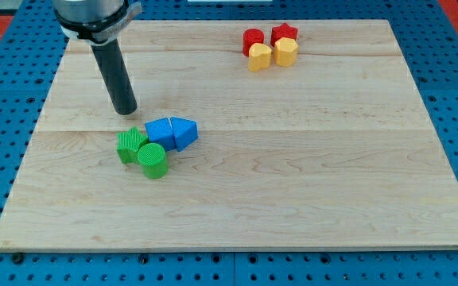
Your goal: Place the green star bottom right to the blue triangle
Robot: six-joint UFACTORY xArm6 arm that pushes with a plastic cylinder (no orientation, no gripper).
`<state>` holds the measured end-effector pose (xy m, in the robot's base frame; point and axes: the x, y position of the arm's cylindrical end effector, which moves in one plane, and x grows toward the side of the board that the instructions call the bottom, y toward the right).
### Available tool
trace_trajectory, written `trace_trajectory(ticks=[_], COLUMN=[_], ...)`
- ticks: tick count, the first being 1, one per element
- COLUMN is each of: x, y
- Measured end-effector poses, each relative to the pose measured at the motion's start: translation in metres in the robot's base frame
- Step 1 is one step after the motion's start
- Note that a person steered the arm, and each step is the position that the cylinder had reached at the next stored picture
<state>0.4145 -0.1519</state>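
The green star (130, 144) lies left of centre on the wooden board (293, 175). A green cylinder (153, 160) touches its lower right side. A blue cube-like block (160, 133) sits just right of the star, and the blue triangle (184, 132) touches that block's right side. My tip (125, 110) stands just above the green star, a small gap away, and left of the blue blocks.
Near the view's top, right of centre, is a cluster: a red cylinder-like block (253, 39), a red star (285, 33), a yellow block (260, 57) and a yellow hexagon-like block (285, 52). Blue pegboard surrounds the board.
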Motion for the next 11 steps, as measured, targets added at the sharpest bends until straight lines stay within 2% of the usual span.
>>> trace_trajectory(ticks=[1, 3, 4, 5, 6, 7, 8, 9, 10, 11], x=[0.036, 0.054, 0.045, 0.047, 0.094, 0.099, 0.104, 0.159, 0.156, 0.164], y=[0.005, 0.091, 0.024, -0.014, 0.034, 0.106, 0.025, 0.06, 0.158, 0.221])
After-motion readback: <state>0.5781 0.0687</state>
